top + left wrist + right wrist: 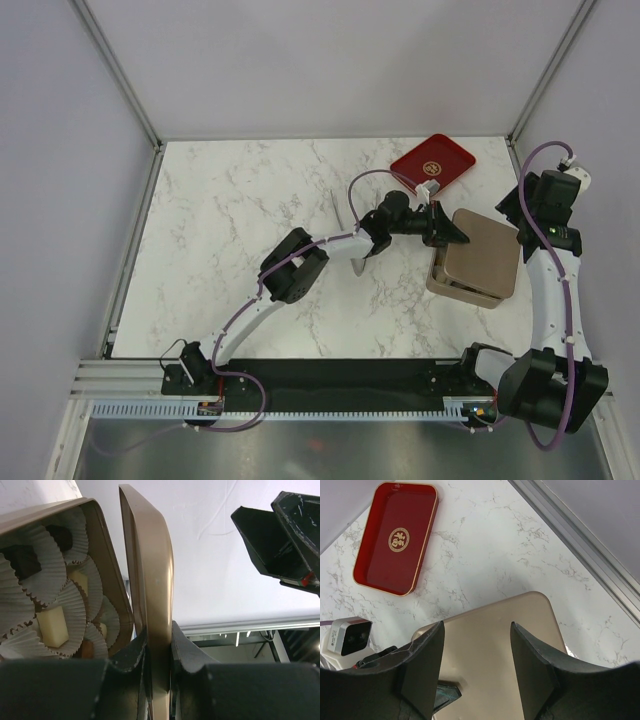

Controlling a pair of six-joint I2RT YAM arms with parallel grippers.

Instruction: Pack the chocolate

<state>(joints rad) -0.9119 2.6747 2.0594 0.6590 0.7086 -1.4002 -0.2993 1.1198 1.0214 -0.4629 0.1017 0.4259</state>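
While your left gripper is clamped narrow on the rim of the rose-gold lid, one finger on each face of it, the lid stands lifted clear of the box along that edge. You can see the chocolate through the gap: cream-white lumps and at least one dark brown one, each seated in a pleated white paper cup inside the box. From above, the lid covers most of the box on the right of the marble worktop, with the box's wall showing beneath its near-left edge. Your right gripper hangs over the lid's flat top with its fingers spread wide, holding nothing. The red tray lies beyond the box, apart from it.
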